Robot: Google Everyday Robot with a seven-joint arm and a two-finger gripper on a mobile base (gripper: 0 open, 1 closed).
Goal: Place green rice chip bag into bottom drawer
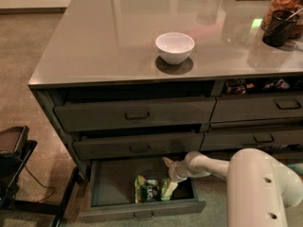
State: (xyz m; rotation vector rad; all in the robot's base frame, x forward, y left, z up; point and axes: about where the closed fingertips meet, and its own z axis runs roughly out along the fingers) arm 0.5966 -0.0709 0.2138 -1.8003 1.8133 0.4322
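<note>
The green rice chip bag [152, 189] lies crumpled inside the bottom drawer [142, 210], which is pulled open, lowest of the wide left column. My gripper [168, 166] reaches into the drawer from the right at the end of my white arm [213, 167]. It sits just above and to the right of the bag, near the bag's right end. The two wide drawers above are pushed in.
A white bowl [174, 47] stands on the grey counter top [109, 37]. A dark cup [279, 28] and a jar of snacks [284, 4] stand at the back right. A black stand [14, 167] is on the floor at the left. My white arm [265, 193] fills the lower right.
</note>
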